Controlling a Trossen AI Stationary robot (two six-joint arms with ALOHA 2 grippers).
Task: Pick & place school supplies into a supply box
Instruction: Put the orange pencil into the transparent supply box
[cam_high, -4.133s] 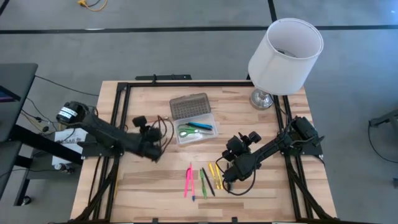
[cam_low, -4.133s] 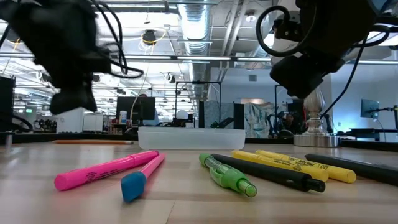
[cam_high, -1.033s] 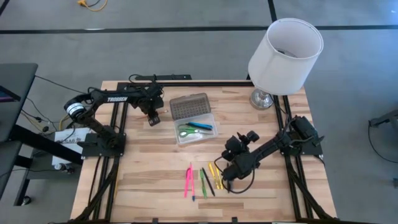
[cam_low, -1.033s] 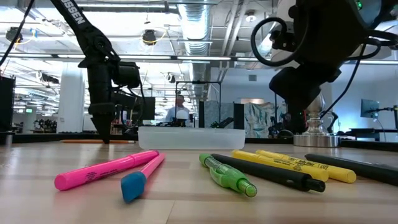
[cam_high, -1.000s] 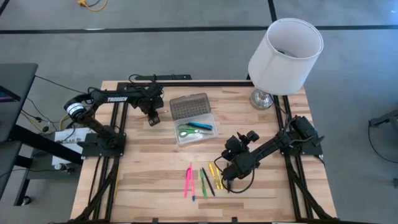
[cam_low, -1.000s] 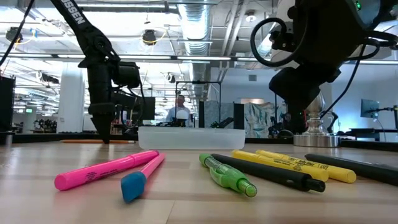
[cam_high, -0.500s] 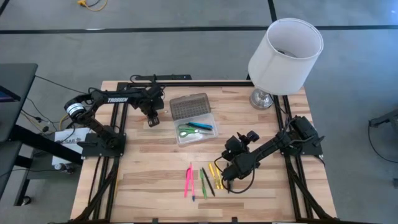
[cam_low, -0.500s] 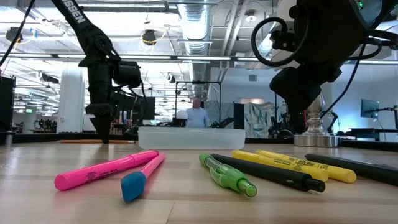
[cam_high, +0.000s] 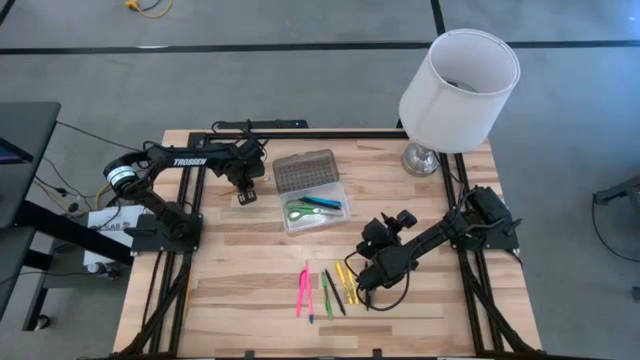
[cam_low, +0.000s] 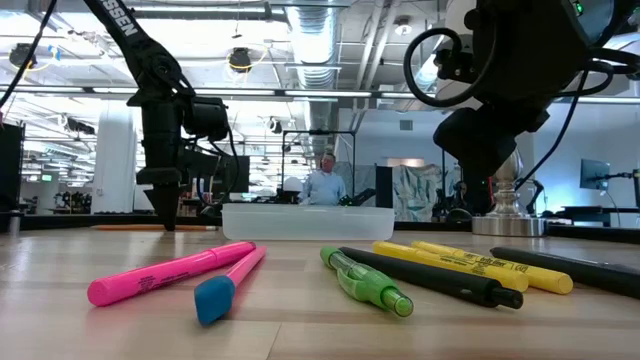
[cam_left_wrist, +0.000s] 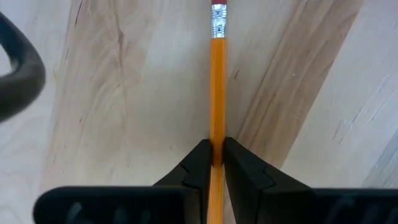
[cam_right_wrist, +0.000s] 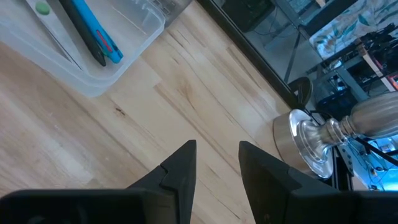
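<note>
An orange pencil (cam_left_wrist: 217, 93) with a metal ferrule and a red eraser lies left of the supply box (cam_high: 312, 200). My left gripper (cam_high: 247, 195) points down and is shut on the pencil. The clear box stands open with its ribbed lid (cam_high: 305, 170) folded back toward the far edge. Green-handled scissors (cam_high: 300, 212) and a blue pen (cam_high: 325, 203) lie inside. Pink (cam_high: 302, 292), green (cam_high: 326, 293), black (cam_high: 336, 292) and yellow (cam_high: 347, 283) pens lie on the table near its near edge. My right gripper (cam_right_wrist: 217, 155) is open above their right side and touches nothing. My left gripper pinches the orange pencil's shaft (cam_left_wrist: 217, 140) between its two fingertips. The fingers come from above, pointing down, and lie across the pencil. The eraser end (cam_left_wrist: 217, 15) reaches out beyond the fingers. The pencil (cam_low: 150, 228) lies level at table height; lifted or resting, I cannot tell.
A white lamp (cam_high: 458, 90) stands at the table's far right corner, its metal base (cam_right_wrist: 311, 143) beyond my right gripper. Black frame rails (cam_high: 190, 200) run along the table's left, right and far sides. Bare wood lies between the box and the pens.
A person in the room behind the table has walked toward the right. My left gripper has moved down to the pencil. Neither my right gripper nor any of the supplies has visibly moved.
</note>
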